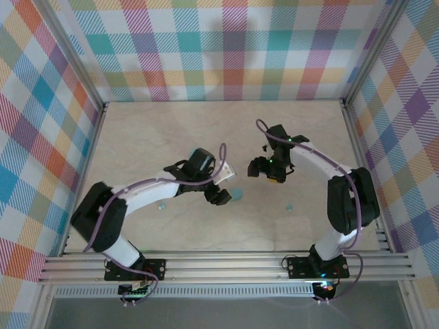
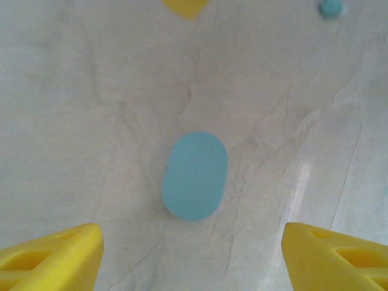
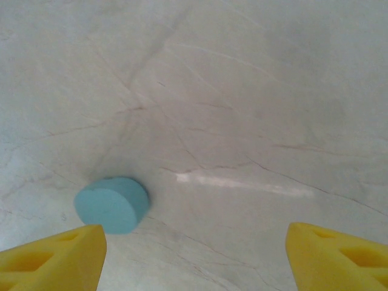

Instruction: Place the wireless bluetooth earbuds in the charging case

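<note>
over the table [image 1: 171,130], left end effector [image 2: 191,242] and right end effector [image 3: 195,242] gape wide, empty.

The table [image 1: 171,130] is pale cream, marbled with thin grey-brown veins. The walls [image 1: 226,48] wear a plaid of orange, teal, purple, yellow and white (fine diagonal hatching inside the squares). The arms [image 1: 147,188] are white with black joints and purple cables [image 1: 223,159]. The fingers [image 2: 51,257] are bright yellow. The oval case [image 2: 195,176] is plain light blue; a tiny earbud [image 2: 330,6] is teal.
</note>
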Controlling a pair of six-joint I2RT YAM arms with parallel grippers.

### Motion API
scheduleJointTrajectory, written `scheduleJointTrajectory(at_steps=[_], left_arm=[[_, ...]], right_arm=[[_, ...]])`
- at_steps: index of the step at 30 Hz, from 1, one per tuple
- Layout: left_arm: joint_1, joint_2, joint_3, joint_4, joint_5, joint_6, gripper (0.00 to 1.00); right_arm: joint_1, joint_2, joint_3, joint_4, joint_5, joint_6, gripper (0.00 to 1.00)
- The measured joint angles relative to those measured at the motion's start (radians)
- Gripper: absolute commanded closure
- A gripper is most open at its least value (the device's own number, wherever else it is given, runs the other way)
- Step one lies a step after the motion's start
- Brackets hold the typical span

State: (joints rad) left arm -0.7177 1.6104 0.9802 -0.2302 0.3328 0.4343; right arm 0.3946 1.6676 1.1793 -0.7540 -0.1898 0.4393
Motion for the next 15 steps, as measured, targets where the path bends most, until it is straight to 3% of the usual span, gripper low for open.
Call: scheduleJointTrajectory(at_steps=[7, 15], left_arm=[[-0.027, 0.214, 0.154, -0.124, 0.000, 0.076, 0.26], [-0.034, 0.287, 0.185, -0.134, -0.014, 0.113, 0.32]], right_arm=[[-0.038, -0.043, -0.094, 0.030, -0.037, -0.004, 0.22], [-0.049, -0.043, -0.107, 0.068, -0.072, -0.003, 0.23]])
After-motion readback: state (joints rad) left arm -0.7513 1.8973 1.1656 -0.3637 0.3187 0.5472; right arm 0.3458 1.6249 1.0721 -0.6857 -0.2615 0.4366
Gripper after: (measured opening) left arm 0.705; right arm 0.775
